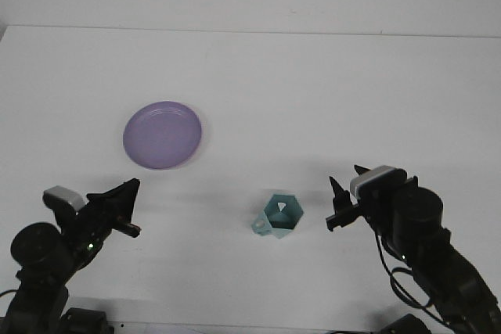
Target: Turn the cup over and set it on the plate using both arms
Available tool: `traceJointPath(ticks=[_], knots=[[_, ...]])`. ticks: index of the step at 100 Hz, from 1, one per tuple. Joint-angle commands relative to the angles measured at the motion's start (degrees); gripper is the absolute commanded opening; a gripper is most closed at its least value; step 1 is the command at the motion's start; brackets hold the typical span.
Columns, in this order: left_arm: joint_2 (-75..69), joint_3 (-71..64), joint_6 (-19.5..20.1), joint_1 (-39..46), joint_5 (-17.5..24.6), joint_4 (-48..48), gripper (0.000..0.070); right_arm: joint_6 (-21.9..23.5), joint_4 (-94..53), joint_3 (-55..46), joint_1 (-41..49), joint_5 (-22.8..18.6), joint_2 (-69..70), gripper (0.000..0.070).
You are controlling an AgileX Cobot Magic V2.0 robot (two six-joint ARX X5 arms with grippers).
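Small teal hexagonal plastic cup [276, 215] stands free on the white table [313, 91], mouth up, just left of the right gripper [343, 205] with fingers spread and empty; left gripper [125, 205] farther off, closed, nearer the round lilac plate [162, 134].

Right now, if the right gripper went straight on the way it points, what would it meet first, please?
The right gripper points left, above the teal cup standing open side up on the table. The cup does not look like the first thing in its line, though one view cannot confirm what the gripper would meet instead.
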Motion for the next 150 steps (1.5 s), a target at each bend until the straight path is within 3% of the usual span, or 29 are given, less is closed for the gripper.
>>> traceJointPath(ticks=[1, 28, 32, 44, 51, 87, 99, 111, 150], knots=[[5.60, 3.93, 0.33, -2.10, 1.62, -1.62, 0.0013, 1.20, 3.45, -3.93, -0.13, 2.05, -5.22, 0.0376], [26.51, 17.64, 3.45, -16.09, 1.95, -9.31, 0.0028, 0.72, 8.20, -15.47, -1.57, 11.30, -23.32, 0.0373], [29.22, 19.34, 3.76, -17.81, 1.95, -9.75, 0.0087, 0.74, 7.87, -16.35, -1.84, 11.63, -24.96, 0.0373], [37.07, 25.05, 5.33, -22.51, 1.95, -12.39, 0.0359, 0.76, 5.16, -17.09, -2.34, 12.24, -27.85, 0.0373], [41.51, 28.81, 5.55, -25.22, 2.01, -14.93, 0.0438, 0.74, 5.20, -17.09, -2.34, 12.22, -28.37, 0.0373], [63.19, 50.97, 13.46, -35.21, 1.42, -34.69, 0.0433, 0.79, 5.16, -17.09, -2.34, 12.15, -28.48, 0.0373], [68.63, 54.40, 13.73, -36.68, 0.87, -36.33, 0.0434, 0.76, 5.14, -17.09, -2.34, 12.13, -28.48, 0.0373], [72.63, 56.02, 14.19, -37.57, -2.25, -37.07, 0.0434, 0.79, 5.07, -17.09, -2.34, 12.13, -28.48, 0.0373], [79.95, 56.41, 15.19, -39.52, -2.64, -34.88, 0.0401, 0.79, 4.94, -17.09, -2.34, 12.11, -28.48, 0.0373]])
